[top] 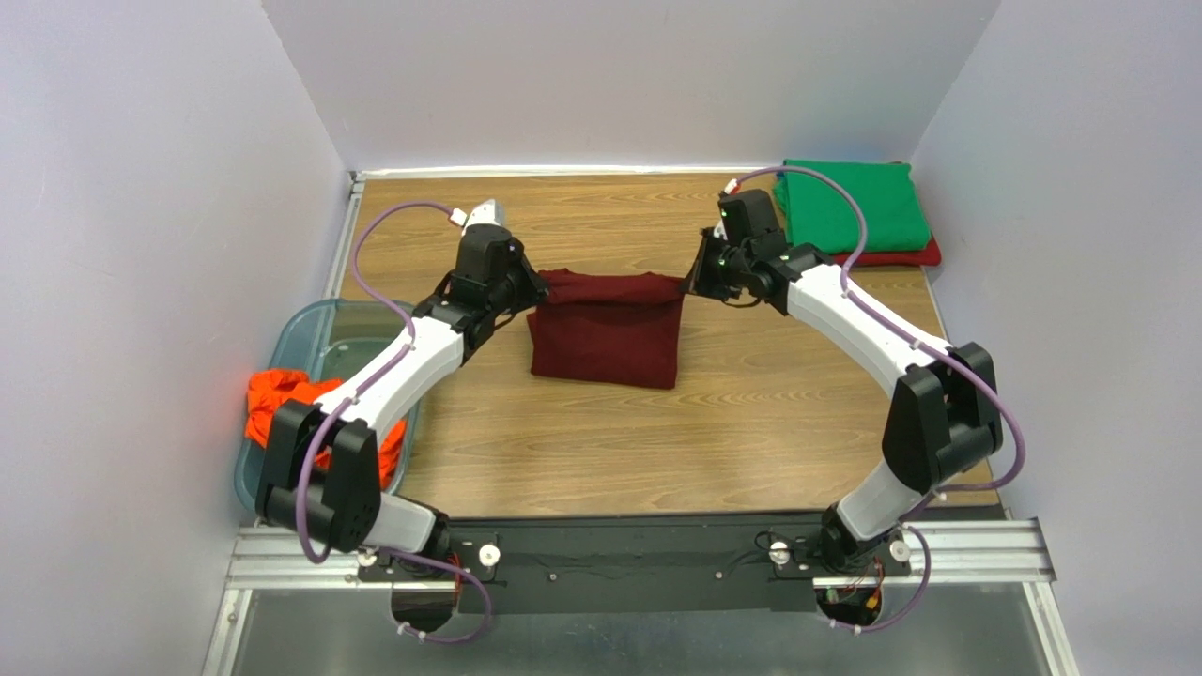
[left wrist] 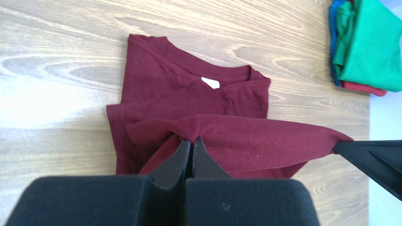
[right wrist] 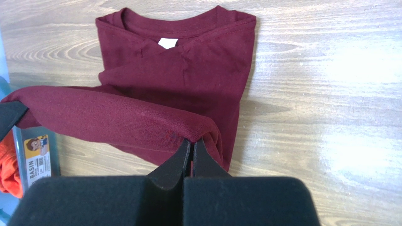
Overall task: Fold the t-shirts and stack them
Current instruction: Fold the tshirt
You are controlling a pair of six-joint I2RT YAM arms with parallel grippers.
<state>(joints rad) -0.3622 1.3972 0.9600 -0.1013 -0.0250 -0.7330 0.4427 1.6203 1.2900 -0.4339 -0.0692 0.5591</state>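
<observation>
Judging the maroon t-shirt (top: 604, 338) soft and light, we pinched its fold at 10 and 2 o'clock, left fingers (left wrist: 183, 155) and right fingers (right wrist: 183, 153) clamped.

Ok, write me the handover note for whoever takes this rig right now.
Left gripper: shut on one end of the maroon t-shirt's raised fold edge.
Right gripper: shut on the other end.
Maroon t-shirt: partly folded, collar end flat on the table.
Done: green t-shirt folded on a red one, far right corner.
Left: lay this fold down, stack it; the orange t-shirt lies crumpled in the basin.
</observation>
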